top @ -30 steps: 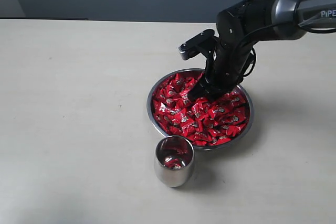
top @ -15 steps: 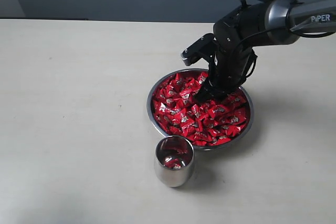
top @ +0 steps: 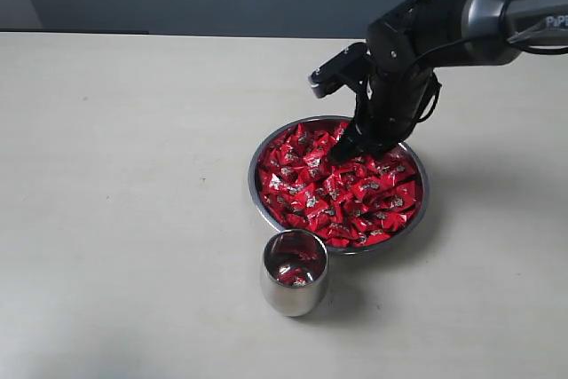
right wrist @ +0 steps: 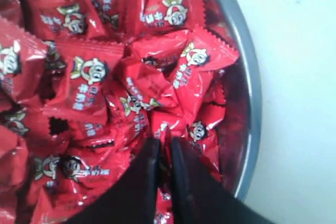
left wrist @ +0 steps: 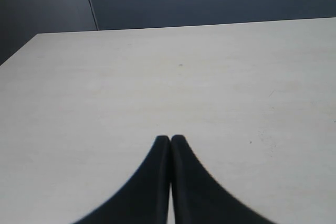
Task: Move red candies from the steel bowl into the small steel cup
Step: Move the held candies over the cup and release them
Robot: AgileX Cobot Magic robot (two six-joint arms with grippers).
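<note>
Closest to the exterior camera stands the small shiny steel cup (top: pixel 295 272), upright on the pale table (top: pixel 133 175), with some red showing inside it. Just behind it, rims almost meeting, sits the wide shallow steel bowl (top: pixel 252 185), heaped with red foil-wrapped candies (top: pixel 355 201).

The right gripper (top: pixel 341 156) is down at the pile's surface in the far half of the bowl. In the right wrist view its jaws are drawn nearly together (right wrist: pixel 164 148), with a sliver of red wrapper in the narrow gap. It looks pinched on one candy, though how firm the hold is cannot be read. The bowl's rim (right wrist: pixel 252 93) curves past close by.

The coming move turns on this: the cup lies from the gripper towards the camera and a little to the left, across the whole candy pile. The carry must clear both rims before ending above the narrow mouth.

The right arm reaches in from the right, its wrist bent steeply so the fingers point down. The left gripper (left wrist: pixel 170 139), out of the exterior view, hangs over bare table, jaws pressed together on nothing; the right is plainly the nearer arm.
</note>
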